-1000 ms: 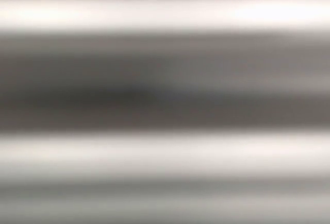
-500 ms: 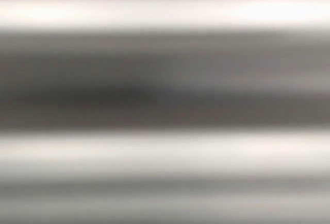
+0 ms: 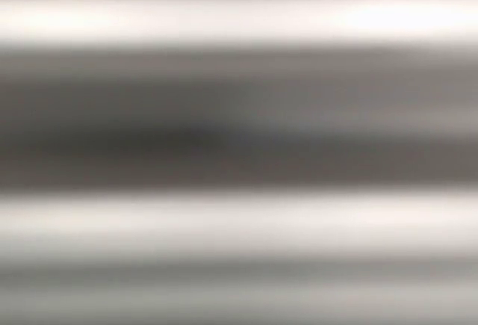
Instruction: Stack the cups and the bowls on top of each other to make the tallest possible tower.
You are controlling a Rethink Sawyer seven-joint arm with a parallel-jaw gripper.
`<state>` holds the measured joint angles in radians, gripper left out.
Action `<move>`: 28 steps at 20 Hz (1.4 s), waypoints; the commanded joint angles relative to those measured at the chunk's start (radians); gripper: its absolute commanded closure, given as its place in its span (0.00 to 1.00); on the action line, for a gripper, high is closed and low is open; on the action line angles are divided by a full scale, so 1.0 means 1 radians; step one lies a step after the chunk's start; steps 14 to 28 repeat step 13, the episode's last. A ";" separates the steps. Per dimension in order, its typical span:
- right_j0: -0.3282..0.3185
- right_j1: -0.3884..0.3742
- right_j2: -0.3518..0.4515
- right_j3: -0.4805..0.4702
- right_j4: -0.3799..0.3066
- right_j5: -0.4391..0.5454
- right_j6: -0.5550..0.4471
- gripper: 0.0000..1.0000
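Nothing was seen to move since the earlier frames: the front view was filled, as before, by blurred horizontal bands of grey and white. No surface or room could be made out. Neither the gripper nor the cups, bowls or tower could be located.

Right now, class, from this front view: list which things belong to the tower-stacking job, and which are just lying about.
Belonging to the job:
- None can be made out. The front view shows only blurred grey and white horizontal bands; no cup, bowl or tower is recognisable.

Just lying about:
- None can be made out either. No gripper, table or other thing is identifiable.
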<state>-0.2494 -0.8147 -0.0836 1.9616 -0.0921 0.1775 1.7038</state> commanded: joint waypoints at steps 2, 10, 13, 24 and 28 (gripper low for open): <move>0.157 0.010 -0.100 0.006 -0.006 -0.005 0.202 0.00; 0.116 0.006 -0.058 0.032 -0.028 -0.048 0.171 0.00; 0.121 0.009 -0.070 0.019 -0.028 -0.022 0.164 0.00; 0.121 0.009 -0.070 0.019 -0.028 -0.022 0.164 0.00; 0.121 0.009 -0.070 0.019 -0.028 -0.022 0.164 0.00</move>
